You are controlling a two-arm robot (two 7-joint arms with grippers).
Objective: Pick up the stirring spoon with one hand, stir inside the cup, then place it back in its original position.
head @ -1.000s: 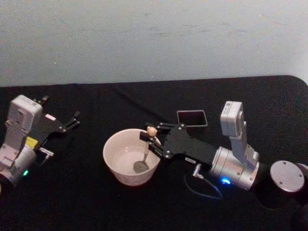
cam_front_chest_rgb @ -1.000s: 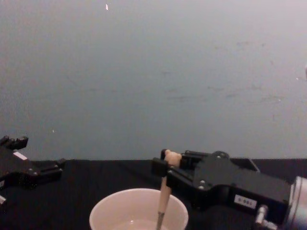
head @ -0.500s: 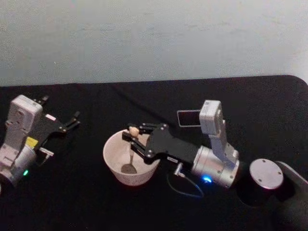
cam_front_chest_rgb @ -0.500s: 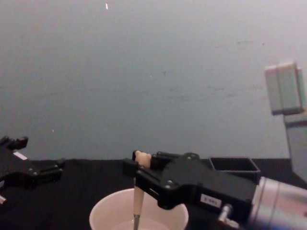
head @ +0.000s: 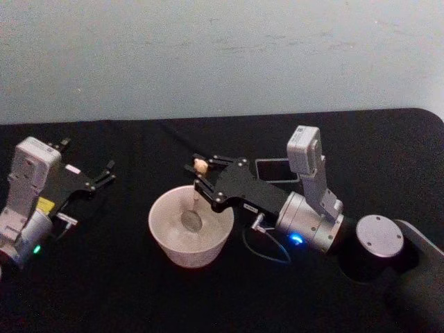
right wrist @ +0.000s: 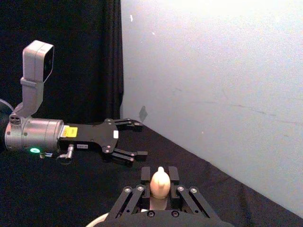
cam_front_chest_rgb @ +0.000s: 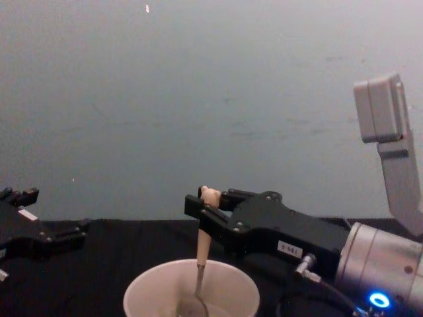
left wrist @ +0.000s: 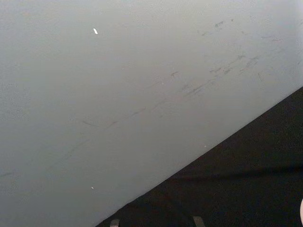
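The cream-white cup (head: 161, 238) (cam_front_chest_rgb: 147, 285) stands mid-table, and its rim edge (right wrist: 97, 221) also shows in the right wrist view. The stirring spoon (head: 195, 202) (cam_front_chest_rgb: 202, 246) stands in it almost upright, metal bowl down inside, bear head (right wrist: 159, 181) up. My right gripper (head: 200, 169) (cam_front_chest_rgb: 202, 200) (right wrist: 159, 178) is shut on the spoon's handle just below the head, above the cup's far rim. The dark grey square holder (head: 275, 168) sits behind the right arm, partly covered by its wrist camera. My left gripper (head: 107, 172) (cam_front_chest_rgb: 55, 212) (right wrist: 140, 139) rests open at the left, holding nothing.
A black cloth covers the table (head: 139, 298), which ends at a pale wall (head: 222, 55) behind. The right arm's silver wrist (head: 309, 220), its cable (head: 269, 254) and a round joint cap (head: 378, 240) lie right of the cup.
My right gripper has carried the spoon from the cup's near left side toward its far side, and the spoon's bowl has swept across the inside of the cup. The left arm has stayed still.
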